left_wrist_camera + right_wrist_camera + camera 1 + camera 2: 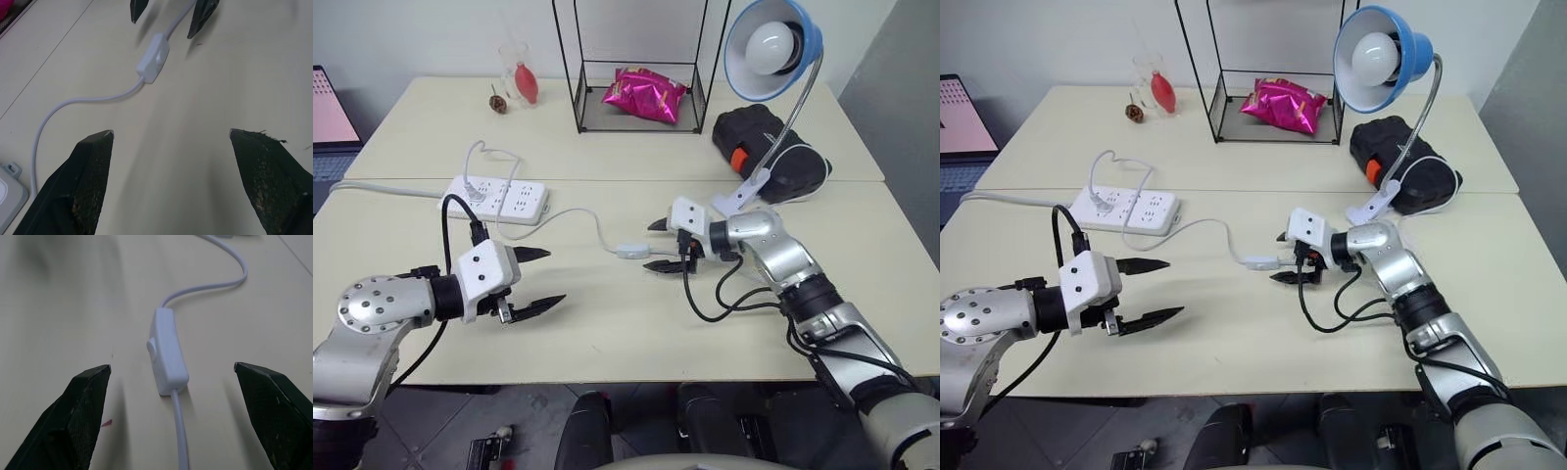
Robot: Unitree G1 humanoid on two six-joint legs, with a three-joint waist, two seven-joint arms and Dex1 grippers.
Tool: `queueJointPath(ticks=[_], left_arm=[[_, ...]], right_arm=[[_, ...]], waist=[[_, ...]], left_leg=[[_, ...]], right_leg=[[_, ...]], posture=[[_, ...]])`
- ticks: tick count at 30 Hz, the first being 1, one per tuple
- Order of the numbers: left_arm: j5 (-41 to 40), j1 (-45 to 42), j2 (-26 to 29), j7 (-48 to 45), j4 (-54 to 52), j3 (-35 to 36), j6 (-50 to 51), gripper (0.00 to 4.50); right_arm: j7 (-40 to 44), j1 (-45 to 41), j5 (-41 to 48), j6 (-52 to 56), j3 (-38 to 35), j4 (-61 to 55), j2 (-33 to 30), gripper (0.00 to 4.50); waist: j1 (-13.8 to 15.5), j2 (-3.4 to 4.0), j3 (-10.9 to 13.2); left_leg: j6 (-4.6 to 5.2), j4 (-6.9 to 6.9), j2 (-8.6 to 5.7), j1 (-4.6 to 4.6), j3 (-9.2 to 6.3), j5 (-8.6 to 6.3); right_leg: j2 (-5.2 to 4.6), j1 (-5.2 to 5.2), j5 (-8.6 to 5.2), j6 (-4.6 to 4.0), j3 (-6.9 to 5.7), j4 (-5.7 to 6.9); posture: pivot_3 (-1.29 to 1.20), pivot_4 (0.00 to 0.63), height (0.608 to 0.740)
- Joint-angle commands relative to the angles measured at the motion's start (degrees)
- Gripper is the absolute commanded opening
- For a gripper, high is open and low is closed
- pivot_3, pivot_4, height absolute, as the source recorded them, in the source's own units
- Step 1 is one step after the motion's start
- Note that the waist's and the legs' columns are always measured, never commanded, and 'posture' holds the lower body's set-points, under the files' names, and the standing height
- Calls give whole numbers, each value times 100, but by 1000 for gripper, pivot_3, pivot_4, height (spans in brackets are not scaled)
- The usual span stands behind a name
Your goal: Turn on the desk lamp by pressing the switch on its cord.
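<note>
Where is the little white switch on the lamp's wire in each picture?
Left eye view: the switch lies mid-table, just ahead of the right gripper.
Right eye view: same spot, near the middle.
Left wrist view: upper middle, between this gripper and the other one.
Right wrist view: centre, between open fingers.
Shared landmark: the cord curving away from it.

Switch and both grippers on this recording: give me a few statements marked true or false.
1. The switch lies on the table, gripped by nothing. True.
2. The right gripper has its jaws shut on the cord. False: they stand open, just short of the switch.
3. The lamp is lit. False: its bulb looks unlit.
4. The left gripper is open and holds nothing. True.
5. The pink bag lies beside the power strip. False: it sits inside the wire frame.
</note>
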Motion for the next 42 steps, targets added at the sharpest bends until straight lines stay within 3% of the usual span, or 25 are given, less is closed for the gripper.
queueJointPath(ticks=[1,5,8,20,23,28,36,42], left_arm=[[45,52,33,-14,-103,52,-130,3943],[77,114,25,-8,-122,48,-168,3943],[96,145,25,-18,-108,49,-205,3943],[178,35,-14,-93,97,-138,-341,3943],[137,-61,-12,-128,138,-221,-253,3943],[-33,-538,-149,-44,166,-366,60,3943],[54,-1518,-335,-159,234,-1061,459,3943],[410,-2256,-695,-172,708,-1758,457,3943]], right_arm=[[153,-314,-30,-166,-37,336,165,4235],[239,-437,-63,-210,-50,642,309,4235],[249,-476,-59,-132,-87,774,410,3811],[327,-404,-314,-387,-42,663,300,881],[336,-363,-385,-509,-11,523,248,350],[365,-218,-381,-263,-68,-207,140,352],[389,396,-223,819,-76,-2288,-185,352],[239,555,-239,1178,15,-2855,-208,352]], waist=[[-2,0,0],[-4,1,0],[-4,1,0],[-4,1,1],[-2,2,1],[6,2,1],[12,1,0],[3,0,0]], left_leg=[[0,0,0,0,0,0],[0,0,0,2,-1,0],[0,0,0,2,-2,0],[0,0,0,1,-2,0],[0,0,0,2,-3,0],[0,0,0,1,-3,0],[0,2,-3,-4,-9,0],[0,5,-2,-2,-13,0]], right_leg=[[0,0,0,0,0,0],[1,0,0,0,-1,3],[1,0,0,1,0,3],[0,0,0,1,-1,3],[1,0,0,1,-2,3],[1,0,-1,2,-3,4],[1,1,0,2,-5,4],[6,2,0,7,-7,6]], posture=[[0,150,740],[0,150,740],[0,150,740],[0,150,740],[0,150,740],[0,150,740],[0,150,740],[0,150,740]])
